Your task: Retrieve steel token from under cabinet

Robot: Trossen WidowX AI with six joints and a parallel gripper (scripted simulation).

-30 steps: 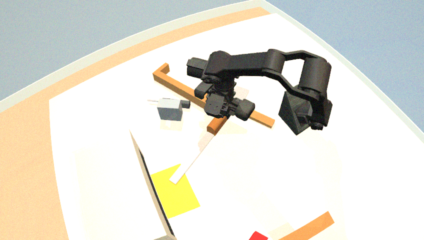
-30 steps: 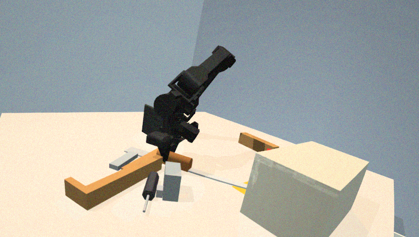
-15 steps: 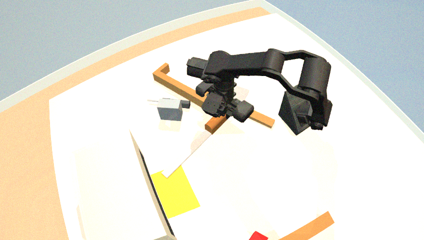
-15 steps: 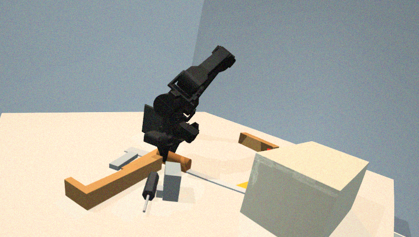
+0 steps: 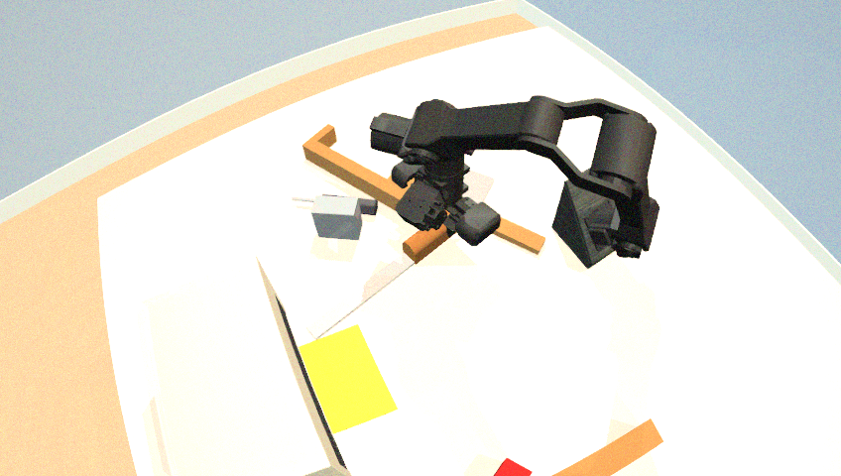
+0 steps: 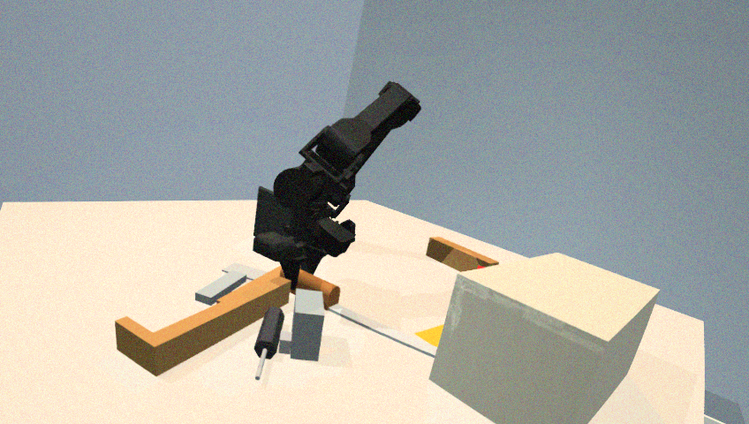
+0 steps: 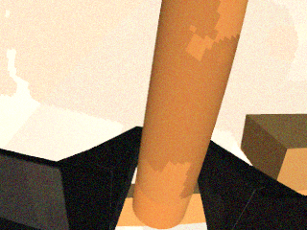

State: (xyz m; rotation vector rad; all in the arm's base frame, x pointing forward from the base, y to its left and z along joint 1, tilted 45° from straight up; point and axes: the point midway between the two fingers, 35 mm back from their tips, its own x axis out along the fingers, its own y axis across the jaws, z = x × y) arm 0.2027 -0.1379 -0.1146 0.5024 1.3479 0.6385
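Observation:
My gripper (image 5: pixel 449 229) (image 6: pixel 299 274) (image 7: pixel 169 138) is shut on the round orange handle (image 5: pixel 424 243) (image 6: pixel 324 291) (image 7: pixel 192 96) of a thin flat-bladed tool. Its long pale blade (image 5: pixel 366 298) (image 6: pixel 378 326) reaches toward the cabinet. In the top view the blade's tip is near the back corner of the yellow marked area (image 5: pixel 348 377) (image 6: pixel 430 335), outside the cabinet's front edge. The blade's height above the table is hard to tell. The pale cabinet (image 5: pixel 206 365) (image 6: pixel 525 341) stands beside the yellow area. The steel token is not visible in any view.
An orange hooked bar (image 5: pixel 354 174) (image 6: pixel 210 321) lies below and behind my gripper. A grey block (image 5: pixel 336 222) (image 6: pixel 307 330) and a dark-handled screwdriver (image 5: pixel 368 206) (image 6: pixel 269 333) are nearby. Another orange bar (image 5: pixel 613 451) (image 6: pixel 457 255) and a red block (image 5: pixel 512 468) lie farther off.

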